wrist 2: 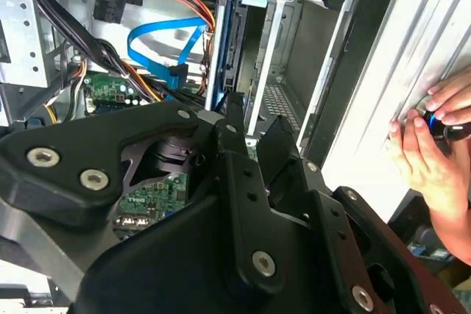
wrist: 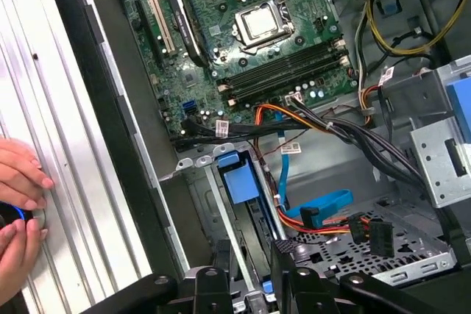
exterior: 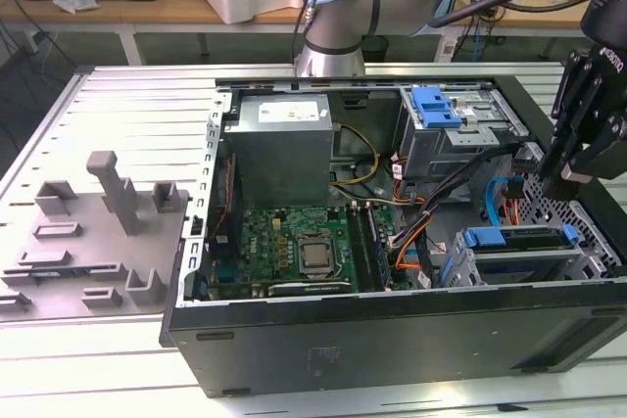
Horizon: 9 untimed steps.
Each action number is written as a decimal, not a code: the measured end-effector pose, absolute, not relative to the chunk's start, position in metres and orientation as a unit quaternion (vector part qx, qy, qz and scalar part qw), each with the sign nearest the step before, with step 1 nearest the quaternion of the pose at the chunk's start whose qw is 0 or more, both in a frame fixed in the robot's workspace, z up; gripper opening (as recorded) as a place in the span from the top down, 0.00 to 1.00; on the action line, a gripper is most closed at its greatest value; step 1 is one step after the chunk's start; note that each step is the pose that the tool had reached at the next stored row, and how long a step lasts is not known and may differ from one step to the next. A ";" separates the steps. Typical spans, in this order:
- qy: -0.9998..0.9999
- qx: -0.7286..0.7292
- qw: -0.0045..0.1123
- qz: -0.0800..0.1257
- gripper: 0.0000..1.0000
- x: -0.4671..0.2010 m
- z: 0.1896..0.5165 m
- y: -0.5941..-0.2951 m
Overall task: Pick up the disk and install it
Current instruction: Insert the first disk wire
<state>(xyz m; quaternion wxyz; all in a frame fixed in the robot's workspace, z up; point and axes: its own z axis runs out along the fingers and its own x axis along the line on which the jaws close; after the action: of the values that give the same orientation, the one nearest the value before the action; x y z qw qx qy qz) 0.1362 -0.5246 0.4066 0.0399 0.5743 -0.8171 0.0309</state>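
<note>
the disk [exterior: 517, 238] is seen standing on edge in the lower metal cage [exterior: 509, 269], at the exterior view's right of the open computer case [exterior: 392, 340], with its blue plastic rail uppermost. the claw [exterior: 568, 178] is held just above and beside that cage, its black fingers parted and nothing gripped between them. the disk is judged to be seated or nearly so. any press is therefore best made straight down on the rail, evenly, with the claw kept square to the slot and clear of the flat blue cable [exterior: 487, 205] and the orange wires nearby. the cage is thin perforated sheet metal with hard edges, and the rail is smooth moulded plastic. the case is set on a ribbed aluminium counter [exterior: 118, 95], where a hand [wrist 2: 427, 156] is laid on a small round dark object.
</note>
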 end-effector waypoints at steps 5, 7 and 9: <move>-0.816 0.574 0.051 0.042 0.65 0.136 0.407 -0.518; -0.815 0.573 0.064 0.056 0.65 0.136 0.407 -0.509; -0.814 0.572 0.073 0.068 0.65 0.137 0.407 -0.501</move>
<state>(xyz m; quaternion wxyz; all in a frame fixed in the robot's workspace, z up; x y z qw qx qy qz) 0.1367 -0.5011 0.4066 0.0731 0.5718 -0.8143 0.0676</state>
